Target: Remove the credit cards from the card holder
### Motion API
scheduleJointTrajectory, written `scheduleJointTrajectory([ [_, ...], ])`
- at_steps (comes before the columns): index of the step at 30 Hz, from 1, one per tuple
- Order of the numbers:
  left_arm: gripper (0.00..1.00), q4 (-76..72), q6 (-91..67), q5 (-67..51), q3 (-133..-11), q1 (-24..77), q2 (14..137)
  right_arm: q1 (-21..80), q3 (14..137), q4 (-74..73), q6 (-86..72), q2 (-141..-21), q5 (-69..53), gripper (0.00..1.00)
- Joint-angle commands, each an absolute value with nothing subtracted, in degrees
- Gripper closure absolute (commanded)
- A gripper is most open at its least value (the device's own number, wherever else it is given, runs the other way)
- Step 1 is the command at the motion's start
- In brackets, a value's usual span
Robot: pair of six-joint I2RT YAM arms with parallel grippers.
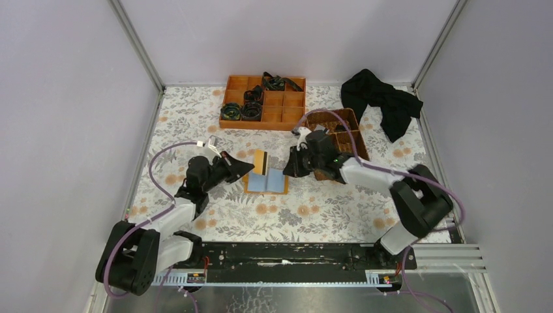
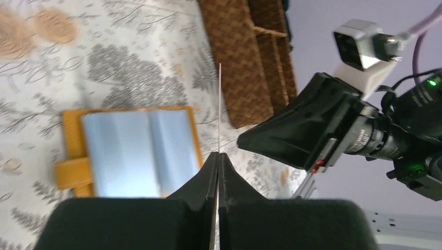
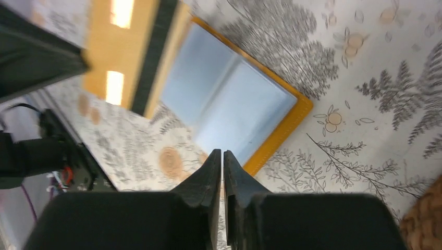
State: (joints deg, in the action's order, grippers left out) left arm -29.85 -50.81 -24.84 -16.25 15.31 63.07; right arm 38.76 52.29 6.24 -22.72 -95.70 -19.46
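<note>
Looking down on the flowered tabletop (image 1: 326, 208), I'd call the job partly done. The left tool (image 2: 218, 159) is pinched tight on one credit card (image 3: 127, 47), orange-yellow with a dark stripe. The card is clear of the card holder (image 1: 267, 184) and stands on edge straight out from the tips. The card holder lies spread open and flat, pale blue inside with an orange rim. It sits just below and ahead of the left tool and under the right tool (image 3: 223, 156), between the two. The right tool's fingers are drawn together with only a sliver of gap and nothing I can see between them. It hovers over the holder's rim, not touching as far as I can tell.

What is left, I'd guess, is to set that card down and pull any others. Whether others sit in the pockets I cannot tell, since the lining looks smooth but blurred. No card lies loose on the tabletop that I can see.

From the left wrist the card is a hairline, edge-on, so its face is lost. The right wrist camera shows the face and stripe, though smeared. The left wrist also takes in the wicker basket (image 2: 240, 62) beyond the card, and the right tool side-on. Only the overhead view shows the orange compartment tray (image 1: 293, 116), far beyond both tools.
</note>
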Motion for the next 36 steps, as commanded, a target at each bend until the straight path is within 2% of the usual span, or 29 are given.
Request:
scheduleJointTrajectory([
  [1,1.0,-44.5,-55.3,-29.7,-16.2,14.8,64.8,38.2,48.1,17.9,-21.9,-83.6,-17.7,0.8],
  [3,1.0,-49.1,-57.2,-30.5,-15.6,14.7,66.1,37.9,45.7,21.2,-22.5,-79.6,-17.9,0.57],
  [4,1.0,-52.0,-58.5,-31.0,-15.6,14.8,67.0,37.6,45.0,22.0,-22.8,-78.2,-18.3,0.5],
  [8,1.0,-61.8,-63.7,-34.8,-15.8,14.8,72.0,36.5,41.8,26.8,-24.8,-74.9,-20.7,0.38],
  [16,1.0,-89.8,-75.7,-40.8,-14.9,14.8,84.1,34.7,38.1,33.2,-28.1,-73.9,-24.2,0.38],
  [30,1.0,-91.0,-75.4,-41.5,-14.4,15.2,85.7,34.7,37.9,41.4,-32.9,-77.1,-29.3,0.43],
  [33,1.0,-91.1,-75.3,-41.5,-14.2,15.2,86.1,34.7,38.8,43.1,-33.9,-78.3,-30.2,0.49],
  [36,1.0,-91.1,-75.0,-41.6,-14.3,15.2,86.3,34.7,39.4,43.0,-34.1,-79.0,-30.6,0.62],
])
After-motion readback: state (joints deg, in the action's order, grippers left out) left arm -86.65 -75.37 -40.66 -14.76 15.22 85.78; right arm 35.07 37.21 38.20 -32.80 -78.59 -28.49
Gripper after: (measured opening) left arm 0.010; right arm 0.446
